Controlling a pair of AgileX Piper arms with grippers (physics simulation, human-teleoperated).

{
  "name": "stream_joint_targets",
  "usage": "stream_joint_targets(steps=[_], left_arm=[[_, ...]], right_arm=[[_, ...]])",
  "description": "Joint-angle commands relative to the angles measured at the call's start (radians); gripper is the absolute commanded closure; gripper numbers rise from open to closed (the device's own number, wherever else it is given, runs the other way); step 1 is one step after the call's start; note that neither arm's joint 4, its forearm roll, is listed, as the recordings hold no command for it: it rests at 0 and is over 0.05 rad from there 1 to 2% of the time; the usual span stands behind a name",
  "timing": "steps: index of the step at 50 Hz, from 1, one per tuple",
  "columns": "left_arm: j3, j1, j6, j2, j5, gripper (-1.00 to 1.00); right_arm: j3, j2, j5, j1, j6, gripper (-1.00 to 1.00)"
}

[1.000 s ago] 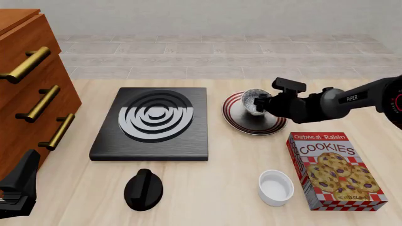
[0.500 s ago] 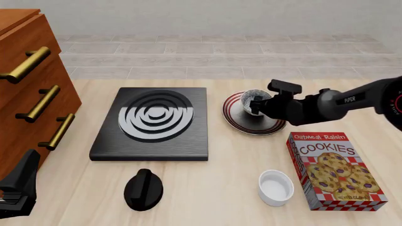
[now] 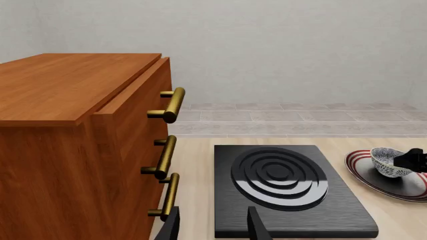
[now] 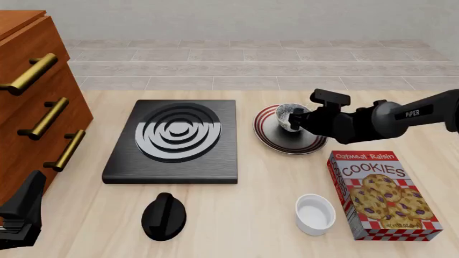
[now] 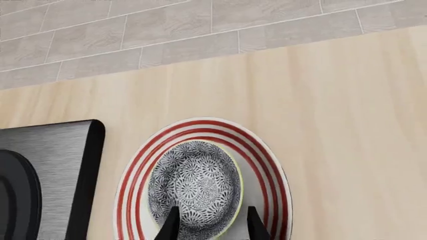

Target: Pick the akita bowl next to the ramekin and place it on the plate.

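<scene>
The akita bowl, speckled black and white, rests on the red-ringed plate. My right gripper is at the bowl's right side, level with its rim. In the right wrist view the bowl lies inside the plate, and the right gripper is open with the bowl's near rim between its fingertips. The white ramekin stands near the front, left of the cookie box. My left gripper hangs open at the front left corner, away from everything.
A black slab with white rings lies left of the plate. The cookie box lies at the front right, and a glossy black bowl-shaped object sits at the front centre. A wooden drawer cabinet with brass handles fills the left side.
The right gripper drifted slightly left, then back right, staying at the bowl. The bowl stays on the plate. The left arm has not moved.
</scene>
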Motion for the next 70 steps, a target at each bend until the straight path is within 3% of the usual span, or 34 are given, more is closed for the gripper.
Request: stream_joint_targets(steps=[1, 29, 70], left_arm=[[0.0, 0.0, 0.0, 0.0, 0.0, -1.0], [0.0, 0.0, 0.0, 0.0, 0.0, -1.0], [0.0, 0.0, 0.0, 0.0, 0.0, -1.0]], right_arm=[[0.015, -0.023, 0.004, 0.0, -0.003, -1.0], [0.059, -0.077, 0.003, 0.003, -0.006, -1.0], [0.082, -0.192, 0.073, 0.005, -0.029, -1.0]])
